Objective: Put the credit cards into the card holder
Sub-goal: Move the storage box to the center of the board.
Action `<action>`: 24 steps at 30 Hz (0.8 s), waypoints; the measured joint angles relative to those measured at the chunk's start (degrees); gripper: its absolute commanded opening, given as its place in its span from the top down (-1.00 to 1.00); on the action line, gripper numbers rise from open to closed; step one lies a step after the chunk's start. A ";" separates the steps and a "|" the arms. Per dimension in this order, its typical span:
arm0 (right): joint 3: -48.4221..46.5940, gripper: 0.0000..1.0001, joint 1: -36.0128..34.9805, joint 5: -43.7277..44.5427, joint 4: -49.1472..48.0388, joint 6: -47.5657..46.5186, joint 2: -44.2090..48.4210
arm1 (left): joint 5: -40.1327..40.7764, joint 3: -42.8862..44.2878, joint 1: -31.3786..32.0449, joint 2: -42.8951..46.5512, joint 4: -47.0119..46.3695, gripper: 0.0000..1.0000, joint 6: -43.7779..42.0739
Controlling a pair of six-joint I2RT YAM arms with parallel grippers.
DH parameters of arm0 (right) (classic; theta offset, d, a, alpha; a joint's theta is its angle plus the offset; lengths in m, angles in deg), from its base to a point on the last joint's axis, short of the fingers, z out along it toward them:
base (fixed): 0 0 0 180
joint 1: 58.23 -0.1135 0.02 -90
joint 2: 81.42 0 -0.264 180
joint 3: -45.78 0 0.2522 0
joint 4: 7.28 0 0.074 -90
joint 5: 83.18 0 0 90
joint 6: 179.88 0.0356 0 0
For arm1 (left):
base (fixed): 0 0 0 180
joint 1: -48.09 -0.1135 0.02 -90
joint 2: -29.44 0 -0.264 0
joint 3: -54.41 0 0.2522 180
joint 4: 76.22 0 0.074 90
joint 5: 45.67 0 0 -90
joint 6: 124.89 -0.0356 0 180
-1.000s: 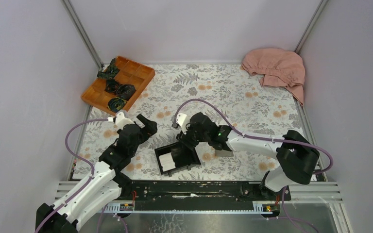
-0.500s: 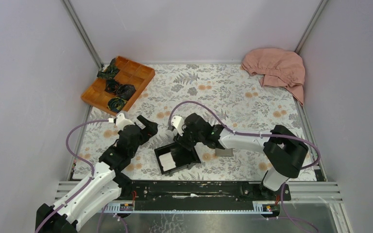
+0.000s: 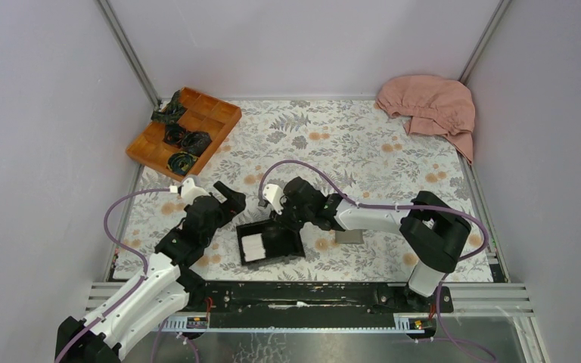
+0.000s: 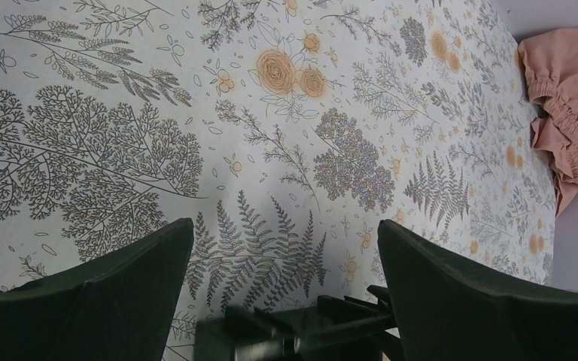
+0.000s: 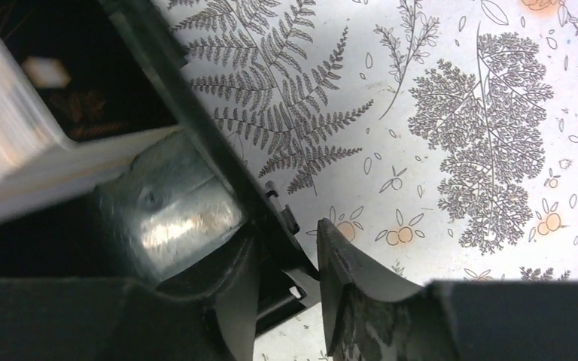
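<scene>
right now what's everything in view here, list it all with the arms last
tray: one, orange, far left corner
bundles: four, dark, in the tray's compartments
cloth: one, pink, crumpled, far right corner
box: one, black, open, near middle
cards: one stack, white, in the box's left side; number unclear
wallet: one, grey, flat on the table right of the box
table cover: one, floral
left gripper: black, open, empty, left of the box
right gripper: black, astride the box's far wall
</scene>
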 measured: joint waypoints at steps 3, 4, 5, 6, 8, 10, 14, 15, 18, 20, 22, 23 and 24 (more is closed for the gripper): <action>0.11 0.53 -0.11 -0.55 -0.02 -0.07 0.20 | 0.02 0.00 0.00 0.04 0.00 -1.00 0.11; 0.17 0.54 -0.15 -0.72 -0.13 0.00 0.26 | 0.02 0.00 0.00 0.04 0.00 -1.00 0.17; 0.22 0.55 -0.26 -0.79 -0.26 0.24 0.28 | 0.04 0.00 0.00 0.04 0.00 -1.00 0.20; 0.22 0.55 -0.31 -0.68 -0.66 0.57 0.28 | 0.04 0.00 0.00 0.04 0.00 -1.00 0.24; 0.26 0.60 -0.20 0.70 -1.51 1.27 0.28 | 0.07 0.00 0.00 0.04 0.00 -1.00 0.35; 0.61 0.64 0.04 1.36 -2.05 2.12 0.28 | 0.13 0.00 0.00 0.04 0.02 -1.00 0.39; 1.07 0.65 0.17 2.75 -2.58 4.24 0.35 | 0.74 0.00 0.00 0.44 0.09 -1.00 0.48; 1.20 0.65 0.17 3.37 -2.60 4.85 0.52 | 1.07 0.00 0.00 0.61 0.09 -1.00 0.55; 1.62 0.66 0.42 5.73 -2.23 6.16 1.42 | 1.68 0.00 0.00 0.83 0.09 -1.00 0.66; 1.64 0.66 0.92 7.78 -2.14 7.34 1.60 | 1.79 0.00 0.00 0.81 0.09 -1.00 0.70; 1.64 0.68 1.92 9.90 -2.19 8.94 1.60 | 1.95 0.00 0.00 0.76 0.09 -1.00 0.76; 1.64 0.68 2.56 10.99 -2.25 9.77 1.60 | 1.97 0.00 0.00 0.76 0.09 -1.00 0.76; 1.64 0.68 3.13 11.87 -2.32 10.43 1.60 | 1.99 0.00 0.00 0.72 0.09 -1.00 0.76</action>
